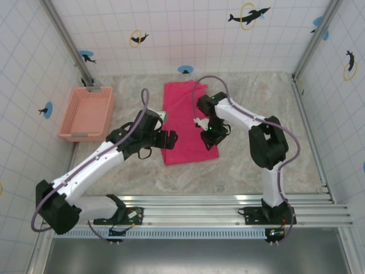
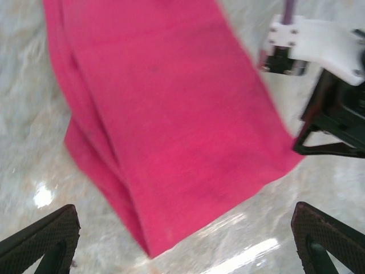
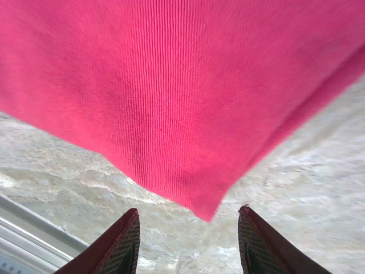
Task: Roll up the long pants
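Black jaws of the left end effector and right end effector are set apart at the near edge of the pink pants, spread flat on the surface. Gripping the 2 corners is judged next, before rolling.

We count one pair of bright pink-red soft fabric long pants, one pale salmon plastic lattice basket, and two black tools: left tool, right tool.

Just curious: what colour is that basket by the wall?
The basket is pale salmon pink, plain; clearest in the top view.
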Controlling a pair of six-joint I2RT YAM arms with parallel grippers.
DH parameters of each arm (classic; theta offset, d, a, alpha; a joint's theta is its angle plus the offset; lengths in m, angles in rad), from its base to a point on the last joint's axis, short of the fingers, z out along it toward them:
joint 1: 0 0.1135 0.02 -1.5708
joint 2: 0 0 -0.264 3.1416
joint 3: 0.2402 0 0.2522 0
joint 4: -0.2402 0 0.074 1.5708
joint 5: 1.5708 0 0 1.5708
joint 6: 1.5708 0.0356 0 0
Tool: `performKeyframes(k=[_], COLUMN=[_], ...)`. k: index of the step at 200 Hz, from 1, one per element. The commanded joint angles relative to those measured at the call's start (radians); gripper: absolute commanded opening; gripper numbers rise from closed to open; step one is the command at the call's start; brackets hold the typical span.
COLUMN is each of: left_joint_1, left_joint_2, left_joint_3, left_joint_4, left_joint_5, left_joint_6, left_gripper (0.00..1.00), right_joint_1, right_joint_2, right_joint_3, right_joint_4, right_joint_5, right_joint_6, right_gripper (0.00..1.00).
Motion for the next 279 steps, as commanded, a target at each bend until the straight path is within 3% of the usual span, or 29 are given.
performKeyframes(k=[1, 24, 34, 50, 57, 74, 101, 137, 176, 190, 216, 244, 279], left_joint_1=[-0.011, -0.011, -0.01, -0.01, -0.011, -0.009, 0.024, 0.178, 0.198, 0.205, 0.227, 0.239, 0.277], left_joint_2=[-0.046, -0.014, 0.037, 0.156, 0.217, 0.314, 0.341, 0.35, 0.353, 0.356, 0.375, 0.399, 0.397], left_joint_3=[-0.039, -0.027, 0.022, 0.113, 0.159, 0.229, 0.262, 0.246, 0.224, 0.209, 0.219, 0.266, 0.285], left_joint_4=[0.073, 0.096, 0.043, -0.044, -0.101, -0.19, -0.164, -0.17, -0.186, -0.17, -0.167, -0.172, -0.151], left_joint_5=[-0.07, -0.013, -0.018, 0.011, -0.019, -0.168, -0.253, -0.156, -0.185, -0.185, -0.198, -0.234, -0.223], left_joint_6=[0.028, 0.051, 0.062, 0.151, 0.183, 0.195, 0.273, 0.244, 0.287, 0.289, 0.307, 0.376, 0.389], left_gripper=[0.97, 0.97, 0.89, 0.87, 0.83, 0.83, 0.84, 0.83, 0.84, 0.84, 0.84, 0.84, 0.85], right_joint_1=[-0.001, 0.055, 0.074, 0.118, 0.147, 0.219, 0.308, 0.329, 0.339, 0.34, 0.349, 0.365, 0.349], right_joint_2=[-0.073, -0.108, -0.109, -0.134, -0.153, -0.204, -0.256, -0.26, -0.211, -0.18, -0.131, -0.155, -0.126], right_joint_3=[-0.017, -0.102, -0.13, -0.223, -0.273, -0.396, -0.53, -0.593, -0.583, -0.568, -0.497, -0.418, -0.201], right_joint_4=[0.086, 0.213, 0.244, 0.322, 0.362, 0.455, 0.584, 0.654, 0.684, 0.682, 0.587, 0.433, 0.151], right_joint_5=[0.034, 0.162, 0.177, 0.223, 0.245, 0.297, 0.375, 0.406, 0.418, 0.394, 0.298, 0.128, -0.12], right_joint_6=[-0.103, -0.232, -0.271, -0.312, -0.333, -0.353, -0.359, -0.349, -0.358, -0.359, -0.361, -0.37, -0.372], right_gripper=[0.5, 0.54, 0.53, 0.53, 0.53, 0.53, 0.53, 0.52, 0.5, 0.45, 0.07, 0.03, 0.03])
